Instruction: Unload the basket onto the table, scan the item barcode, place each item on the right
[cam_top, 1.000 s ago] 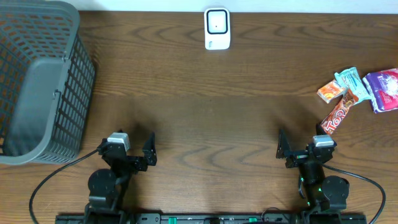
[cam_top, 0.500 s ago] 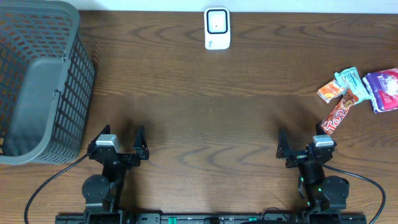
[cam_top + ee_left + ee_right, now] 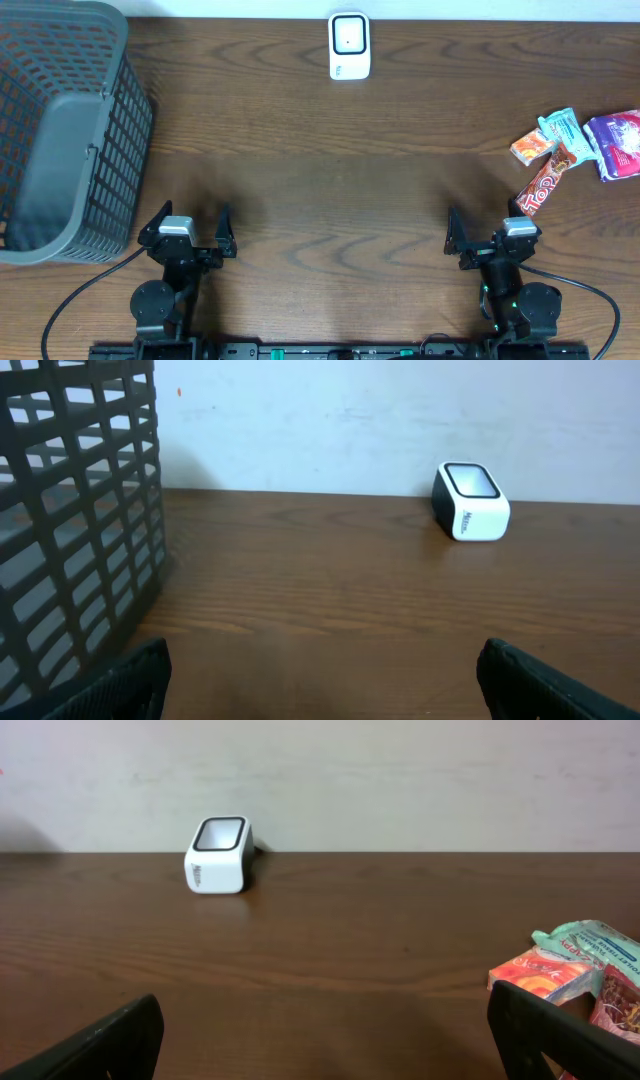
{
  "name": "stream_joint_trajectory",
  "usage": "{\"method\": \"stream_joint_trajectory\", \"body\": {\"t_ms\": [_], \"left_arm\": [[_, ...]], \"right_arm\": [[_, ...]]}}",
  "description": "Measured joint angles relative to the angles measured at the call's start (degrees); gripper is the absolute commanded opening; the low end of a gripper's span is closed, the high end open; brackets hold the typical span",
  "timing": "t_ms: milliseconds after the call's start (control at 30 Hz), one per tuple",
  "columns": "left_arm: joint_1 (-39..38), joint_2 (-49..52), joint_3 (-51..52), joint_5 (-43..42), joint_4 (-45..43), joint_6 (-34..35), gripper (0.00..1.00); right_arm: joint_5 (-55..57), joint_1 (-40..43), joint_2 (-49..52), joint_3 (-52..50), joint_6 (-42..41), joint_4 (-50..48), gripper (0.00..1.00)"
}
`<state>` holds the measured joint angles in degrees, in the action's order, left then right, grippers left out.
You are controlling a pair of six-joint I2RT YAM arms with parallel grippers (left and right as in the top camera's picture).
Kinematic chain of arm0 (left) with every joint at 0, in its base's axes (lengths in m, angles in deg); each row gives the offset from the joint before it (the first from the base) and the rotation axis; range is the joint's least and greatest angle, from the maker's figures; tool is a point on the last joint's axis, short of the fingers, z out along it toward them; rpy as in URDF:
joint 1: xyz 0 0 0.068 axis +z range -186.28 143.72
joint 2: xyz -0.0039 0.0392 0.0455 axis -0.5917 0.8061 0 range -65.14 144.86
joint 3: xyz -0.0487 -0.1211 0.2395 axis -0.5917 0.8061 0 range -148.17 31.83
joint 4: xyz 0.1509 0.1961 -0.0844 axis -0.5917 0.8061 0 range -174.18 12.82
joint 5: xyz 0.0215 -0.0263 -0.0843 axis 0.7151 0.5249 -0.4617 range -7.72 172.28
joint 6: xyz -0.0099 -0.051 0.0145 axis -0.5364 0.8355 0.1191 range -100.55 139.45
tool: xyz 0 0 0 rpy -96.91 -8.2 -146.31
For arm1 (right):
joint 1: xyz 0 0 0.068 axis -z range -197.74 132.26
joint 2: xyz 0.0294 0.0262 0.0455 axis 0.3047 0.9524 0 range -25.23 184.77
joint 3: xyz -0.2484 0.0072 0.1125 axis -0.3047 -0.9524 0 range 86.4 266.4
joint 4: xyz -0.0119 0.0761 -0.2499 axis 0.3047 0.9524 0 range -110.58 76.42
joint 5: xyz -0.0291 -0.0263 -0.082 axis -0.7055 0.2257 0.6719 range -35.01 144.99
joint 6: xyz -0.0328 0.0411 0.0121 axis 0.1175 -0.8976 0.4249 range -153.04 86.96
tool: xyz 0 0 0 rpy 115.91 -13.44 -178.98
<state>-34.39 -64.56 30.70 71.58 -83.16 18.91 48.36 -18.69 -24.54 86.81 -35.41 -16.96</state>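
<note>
Overhead view, clock face laid on the worktop with 12 at the far edge.

- Left gripper sits at 7 o'clock, raised well above the wood. Its jaws are spread wide and empty. In its wrist view only the two dark fingertips show at the bottom corners, with bare wood between them.
- Right gripper sits at 5 o'clock. Its jaws are likewise wide apart and hold nothing. The wrist view gives the same picture of the gripper, one fingertip in each lower corner.
- White scanner stands at 12 o'clock near the far edge, its dark window facing up. It is well apart from both arms and shows in both wrist views.
- Snack items are clustered at 3 o'clock by the right edge: red candy bar, orange packet, teal packet and purple packet. They touch or overlap one another. The candy bar lies at a slant, its lower end just beside the right gripper's outer finger. I cannot tell whether the two touch.
- No barcode is legible on any packet.
- Grey mesh basket occupies 9 to 10 o'clock, tilted, and fills the left side of the left wrist view.
</note>
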Motion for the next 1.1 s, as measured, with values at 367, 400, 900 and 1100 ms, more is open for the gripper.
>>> {"method": "stream_joint_trajectory", "body": {"t_ms": [367, 400, 900, 1100], "left_arm": [[0.0, 0.0, 0.0, 0.1, 0.1, -1.4, 0.98], [0.0, 0.0, 0.0, 0.1, 0.1, -1.4, 0.98], [0.7, 0.0, -0.1, 0.3, 0.1, -1.4, 0.98], [0.7, 0.0, -0.1, 0.3, 0.1, -1.4, 0.98]], "right_arm": [[0.0, 0.0, 0.0, 0.0, 0.0, 0.0, 0.99], [0.0, 0.0, 0.0, 0.0, 0.0, 0.0, 0.99], [0.0, 0.0, 0.0, 0.0, 0.0, 0.0, 0.99], [0.0, 0.0, 0.0, 0.0, 0.0, 0.0, 0.99]]}}
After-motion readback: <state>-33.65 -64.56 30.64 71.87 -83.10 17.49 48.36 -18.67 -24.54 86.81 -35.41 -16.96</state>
